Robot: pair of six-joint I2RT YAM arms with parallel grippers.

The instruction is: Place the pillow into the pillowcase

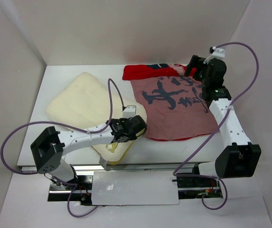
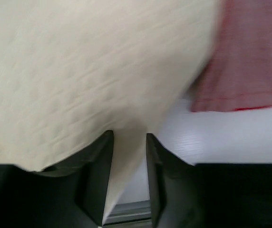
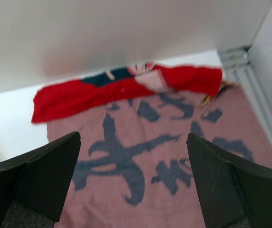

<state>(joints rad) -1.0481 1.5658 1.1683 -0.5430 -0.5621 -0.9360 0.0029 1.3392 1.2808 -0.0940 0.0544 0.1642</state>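
Left pincer (image 2: 130, 137) half-closed on edge of pillow (image 2: 79, 71), right pincer (image 3: 133, 140) wide open over pillowcase (image 3: 136, 190)

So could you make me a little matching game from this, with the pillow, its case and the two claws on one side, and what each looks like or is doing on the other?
Column one:
1. pillow
2. pillowcase
3. left gripper
4. right gripper

Column two:
a. wide open, holding nothing
b. cream, on the left part of the table
c. faded pink side up, with dark brush marks
d. half-closed on the pillow's edge

Pairs: 1-b, 2-c, 3-d, 4-a
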